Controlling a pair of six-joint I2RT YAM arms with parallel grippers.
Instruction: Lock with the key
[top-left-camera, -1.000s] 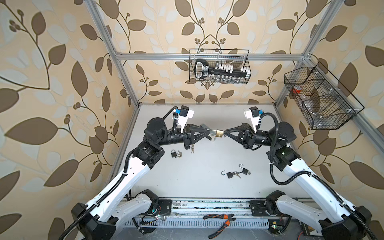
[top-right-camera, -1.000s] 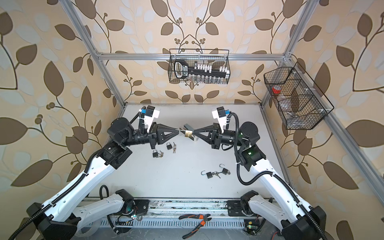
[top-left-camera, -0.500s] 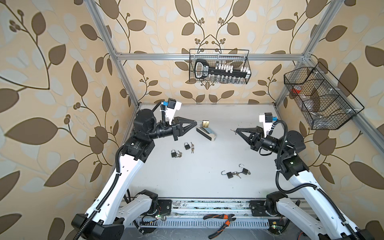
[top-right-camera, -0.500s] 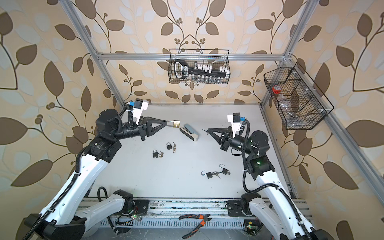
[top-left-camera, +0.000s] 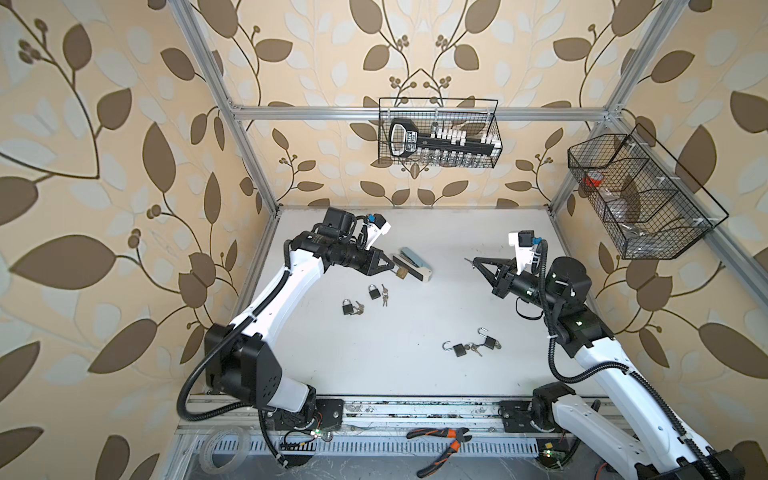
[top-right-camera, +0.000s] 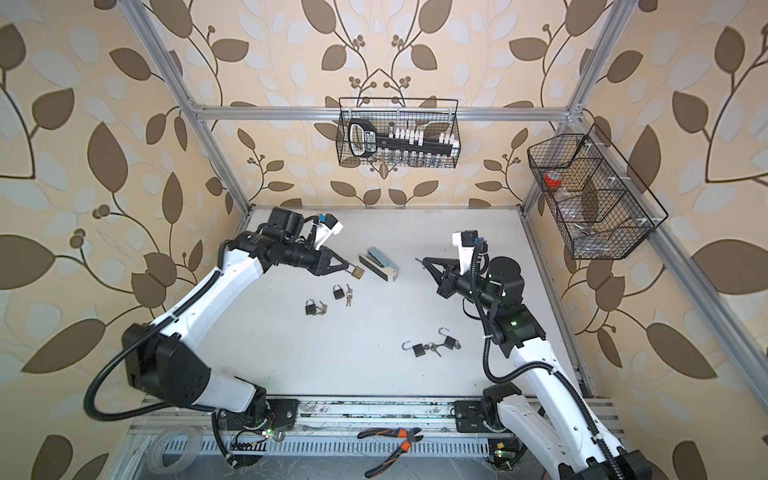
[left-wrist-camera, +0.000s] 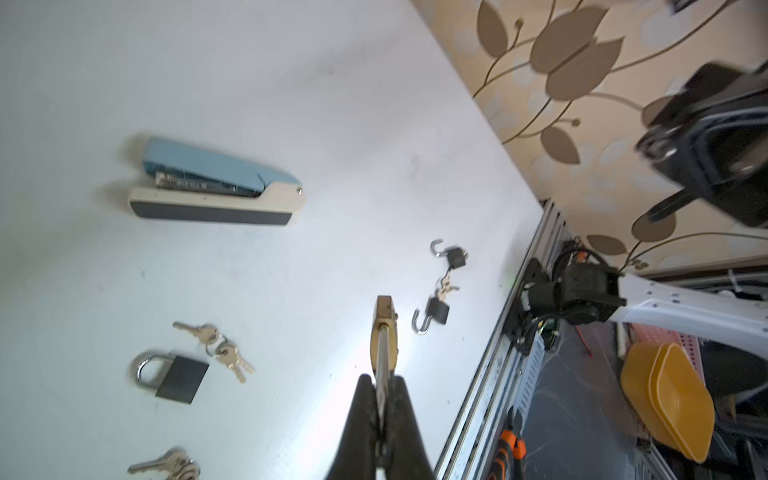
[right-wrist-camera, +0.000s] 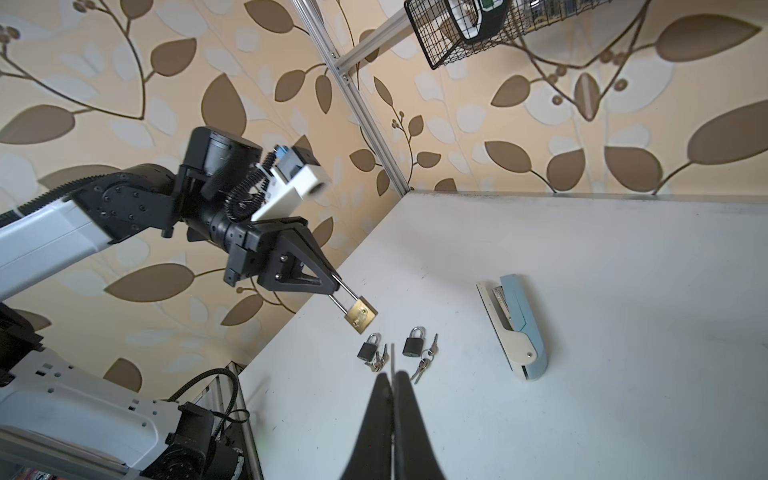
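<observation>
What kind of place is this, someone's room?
Probably a robot test booth in a lab or workshop, not a home: an aluminium frame lined with leaf wallpaper boxes in a white table, a left arm and a right arm are mounted on a rail at its front, and pliers lie nearby.

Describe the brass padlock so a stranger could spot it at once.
Look at the white table's far left part, beside the stapler. There the left gripper holds one padlock by its shackle. It alone is brass and held; the four black padlocks lie on the table.
</observation>
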